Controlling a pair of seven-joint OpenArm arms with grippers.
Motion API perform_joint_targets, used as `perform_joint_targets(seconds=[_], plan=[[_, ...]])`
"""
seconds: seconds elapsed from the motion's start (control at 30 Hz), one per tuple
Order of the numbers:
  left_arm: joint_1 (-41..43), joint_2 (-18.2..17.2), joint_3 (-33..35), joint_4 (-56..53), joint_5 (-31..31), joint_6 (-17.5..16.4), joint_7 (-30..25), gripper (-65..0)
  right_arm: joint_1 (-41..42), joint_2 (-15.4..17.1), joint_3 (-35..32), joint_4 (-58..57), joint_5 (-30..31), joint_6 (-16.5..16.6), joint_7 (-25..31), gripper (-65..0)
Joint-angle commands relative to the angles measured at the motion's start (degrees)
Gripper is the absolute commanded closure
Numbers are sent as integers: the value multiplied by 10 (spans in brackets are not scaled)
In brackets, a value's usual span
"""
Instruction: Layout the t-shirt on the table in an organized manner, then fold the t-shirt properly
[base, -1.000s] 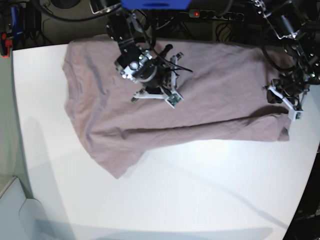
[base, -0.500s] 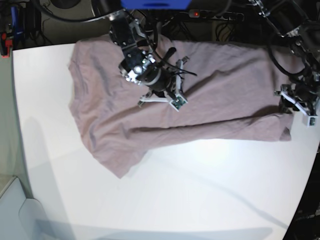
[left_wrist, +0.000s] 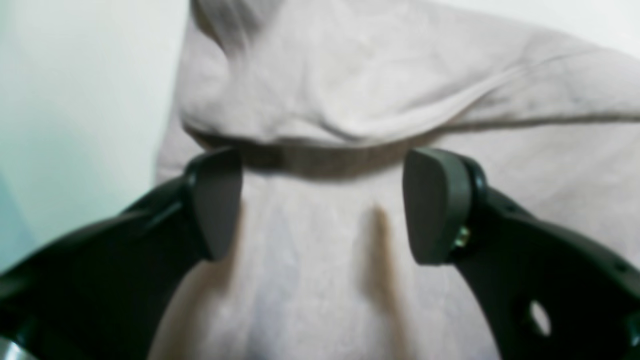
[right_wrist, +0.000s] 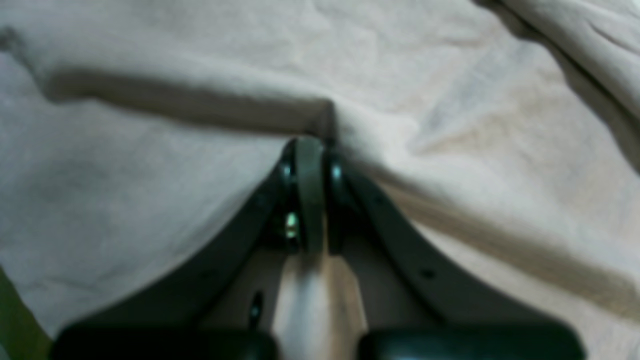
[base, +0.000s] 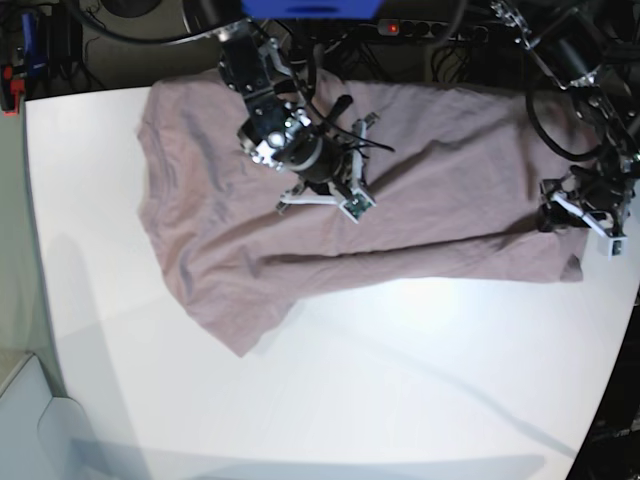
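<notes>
T-shirt (base: 400, 170) pinched by right tool (right_wrist: 310, 145); left tool (left_wrist: 320, 205) spread over its hem.

A robotics lab or test bench: two black robot arms (base: 262, 95) work over a plain white table (base: 400, 400), with tangled cables (base: 440, 55) and dark equipment crowded along its far edge.
</notes>
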Motion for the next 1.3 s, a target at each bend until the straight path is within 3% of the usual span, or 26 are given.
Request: perform_joint_targets(seconds=[0.0,0.7,0.77,1.03,1.27], plan=[[-9,-10,0,6,-7,1,-18,-491,-2,-2,-1,0,-9,1,-31,0],[-70,-8,3,-88,-7,1,-42,-486,5,-2,-1,0,-10,1,-32,0],[-70,-7,3,-89,-7,1,-51,-441,7,-2,-1,0,-10,1,-32,0],[-82,-6,4,-93,-7,1,-52,-154,8,-2,-1,0,-10,1,-32,0],[-85,-10,4,-139,-7,1,-53,0,8,-2,-1,0,-10,1,-32,0]])
